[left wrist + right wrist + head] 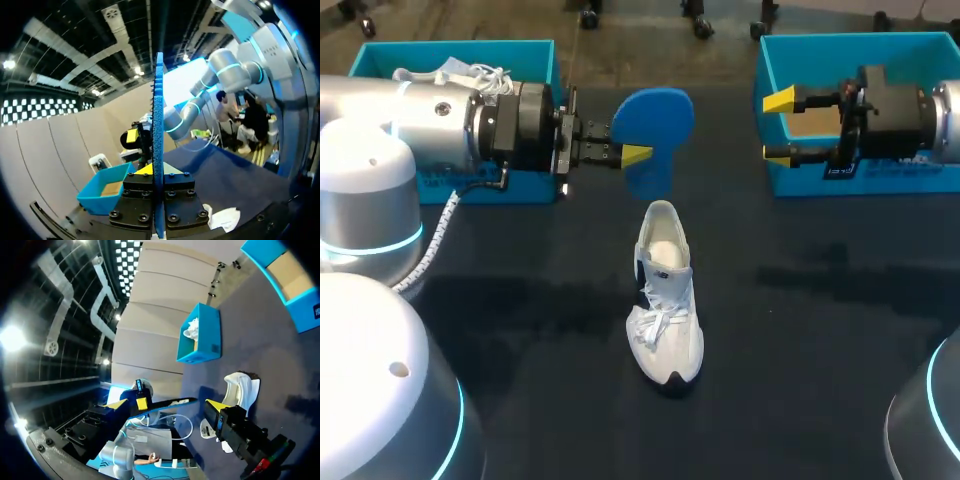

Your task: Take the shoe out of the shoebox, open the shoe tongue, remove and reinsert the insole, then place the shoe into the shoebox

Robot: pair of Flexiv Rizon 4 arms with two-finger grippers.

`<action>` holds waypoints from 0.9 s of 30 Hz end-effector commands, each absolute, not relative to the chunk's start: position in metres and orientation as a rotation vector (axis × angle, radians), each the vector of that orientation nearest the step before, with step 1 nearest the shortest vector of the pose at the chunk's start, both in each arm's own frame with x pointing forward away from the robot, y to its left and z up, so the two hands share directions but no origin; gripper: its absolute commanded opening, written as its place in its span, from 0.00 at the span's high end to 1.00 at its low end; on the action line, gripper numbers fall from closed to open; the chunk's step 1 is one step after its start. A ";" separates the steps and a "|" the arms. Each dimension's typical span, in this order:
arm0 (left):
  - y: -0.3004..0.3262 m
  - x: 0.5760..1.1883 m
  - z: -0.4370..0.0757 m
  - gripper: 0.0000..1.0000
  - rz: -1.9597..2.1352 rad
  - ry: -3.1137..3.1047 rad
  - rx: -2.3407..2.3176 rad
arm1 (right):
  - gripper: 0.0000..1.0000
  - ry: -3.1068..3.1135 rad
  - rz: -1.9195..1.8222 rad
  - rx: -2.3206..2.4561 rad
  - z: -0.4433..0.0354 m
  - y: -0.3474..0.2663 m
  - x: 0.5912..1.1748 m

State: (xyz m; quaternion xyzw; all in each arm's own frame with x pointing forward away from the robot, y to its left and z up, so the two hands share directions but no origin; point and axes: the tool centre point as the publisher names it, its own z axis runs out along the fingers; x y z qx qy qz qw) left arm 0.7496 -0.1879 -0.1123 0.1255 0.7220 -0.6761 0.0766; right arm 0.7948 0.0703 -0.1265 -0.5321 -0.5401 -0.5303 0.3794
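place: robotics lab hall | signs: black work table (520, 300), exposed ceiling ducts (75, 42), partition walls (50, 145)

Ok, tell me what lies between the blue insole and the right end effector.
Nothing: in the head view only bare black table separates the insole, clamped in the left end effector, from the right end effector.

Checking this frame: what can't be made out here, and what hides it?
Head view: the left arm hides most of the left shoebox; only some white lacing shows inside.
Head view: the shoe hides its own inside toward the toe under its upper.
Left wrist view: the insole in the left gripper shows edge-on only, so its faces are unseen.
Head view: the right gripper covers part of the right shoebox floor.
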 end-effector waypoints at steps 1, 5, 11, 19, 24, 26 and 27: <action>-0.191 0.747 -0.112 1.00 -2.500 2.409 -0.675 | 0.00 -1.379 -1.356 -1.361 -0.127 0.072 0.795; -0.191 0.747 -0.112 1.00 -2.500 2.409 -0.675 | 0.00 -1.379 -1.356 -1.361 -0.127 0.072 0.795; -0.191 0.747 -0.112 1.00 -2.500 2.409 -0.675 | 0.00 -1.379 -1.356 -1.361 -0.127 0.072 0.795; -0.192 0.747 -0.116 1.00 -2.548 2.433 -0.784 | 0.00 -1.379 -1.356 -1.361 -0.127 0.072 0.795; -0.192 0.751 -0.120 1.00 -2.532 2.561 -1.281 | 0.00 -1.379 -1.356 -1.361 -0.127 0.072 0.795; -0.192 0.755 -0.122 1.00 -2.520 2.589 -1.442 | 0.00 -1.379 -1.356 -1.361 -0.127 0.072 0.795; -0.192 0.757 -0.123 1.00 -2.549 2.565 -1.481 | 0.00 -1.379 -1.356 -1.361 -0.127 0.072 0.795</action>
